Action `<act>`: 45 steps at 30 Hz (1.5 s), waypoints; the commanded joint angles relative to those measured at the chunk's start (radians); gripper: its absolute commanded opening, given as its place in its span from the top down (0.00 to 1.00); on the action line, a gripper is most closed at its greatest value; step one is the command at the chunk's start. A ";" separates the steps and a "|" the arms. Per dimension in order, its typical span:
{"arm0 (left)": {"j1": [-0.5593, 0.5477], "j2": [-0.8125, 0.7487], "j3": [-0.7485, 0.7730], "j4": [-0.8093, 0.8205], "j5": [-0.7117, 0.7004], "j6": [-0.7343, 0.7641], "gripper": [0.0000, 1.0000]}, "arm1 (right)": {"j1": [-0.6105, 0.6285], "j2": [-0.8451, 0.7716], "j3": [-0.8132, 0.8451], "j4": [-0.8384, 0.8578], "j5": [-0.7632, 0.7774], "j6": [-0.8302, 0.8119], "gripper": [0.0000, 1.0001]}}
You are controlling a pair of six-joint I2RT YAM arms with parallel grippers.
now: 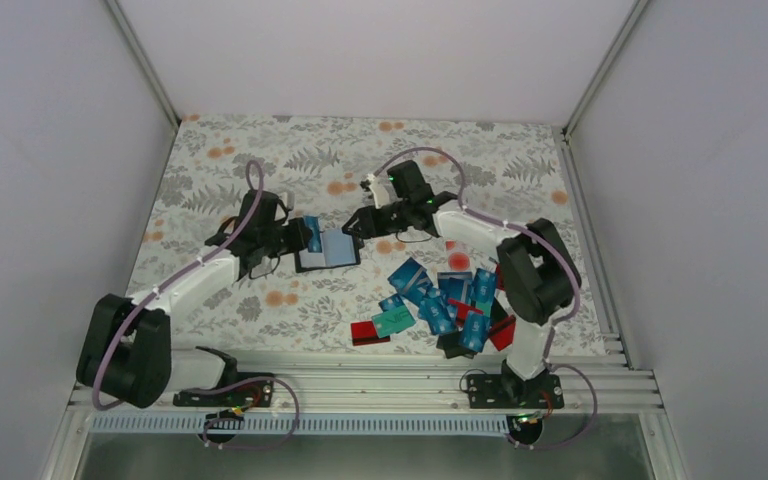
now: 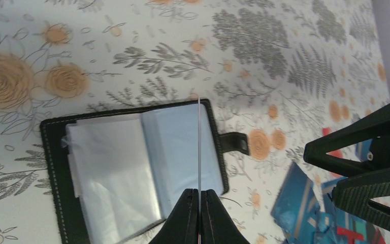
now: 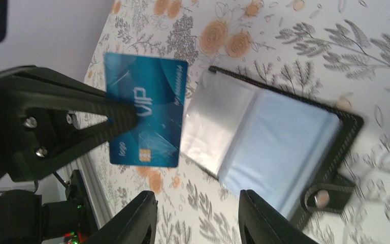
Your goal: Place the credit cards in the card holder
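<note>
Left wrist: fingers (image 2: 185,219) tight on edge-on credit card (image 3: 150,96).

Work surface: a table under a white cloth (image 1: 360,150) printed with grey ferns and orange flowers. Plain pale panels enclose it: left wall (image 1: 50,150), far wall (image 1: 360,50), right wall (image 1: 700,150). Aluminium posts (image 1: 145,65) mark the far corners. Grooved aluminium rails (image 1: 380,362) span the near edge; below them lies what appears to be a grey metal sheet (image 1: 360,455). Lighting is even.
</note>
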 commanded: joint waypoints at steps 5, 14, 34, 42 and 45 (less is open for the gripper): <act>0.040 0.074 -0.045 0.129 -0.005 -0.053 0.98 | 0.048 0.197 0.203 -0.048 0.006 -0.017 0.66; 0.045 0.150 -0.040 0.169 0.005 -0.058 0.98 | 0.053 0.295 0.291 -0.141 0.165 -0.050 0.73; 0.045 0.224 -0.047 0.228 0.046 -0.090 0.98 | 0.020 0.278 0.137 -0.112 0.252 -0.059 0.84; 0.045 0.244 -0.069 0.277 0.066 -0.122 0.98 | 0.020 0.266 0.085 -0.094 0.252 -0.046 0.86; 0.046 0.255 -0.075 0.298 0.085 -0.137 0.98 | 0.019 0.267 0.072 -0.088 0.245 -0.043 0.87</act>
